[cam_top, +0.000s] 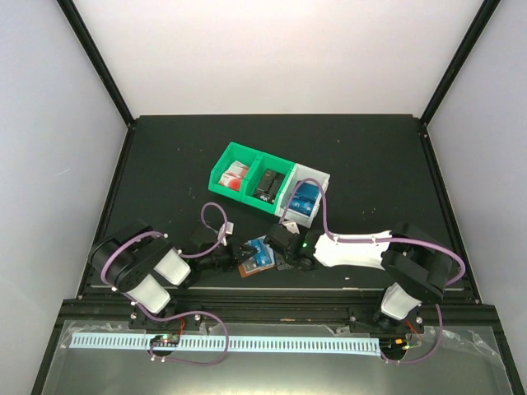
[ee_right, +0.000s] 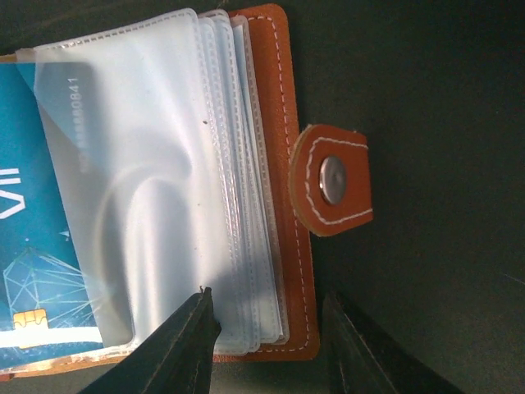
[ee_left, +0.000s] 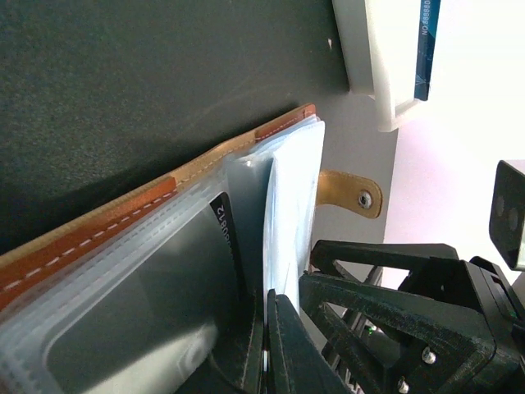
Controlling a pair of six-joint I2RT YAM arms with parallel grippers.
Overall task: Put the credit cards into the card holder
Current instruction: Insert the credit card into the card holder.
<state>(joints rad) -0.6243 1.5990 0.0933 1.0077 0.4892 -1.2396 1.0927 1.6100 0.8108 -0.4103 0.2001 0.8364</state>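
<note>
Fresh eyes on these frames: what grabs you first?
Both tools meet at the open card holder at the front middle of the table. The left tool seems to pinch a clear sleeve, and the right tool straddles the edge near the snap tab. A blue card sits part-way in a clear pocket. Behind, the green bin and white bin hold more cards.

card holder (ee_right: pixel 275 82): reddish-brown, white stitching | credit card (ee_right: pixel 25 246): blue | bin (cam_top: pixel 224 169): green
</note>
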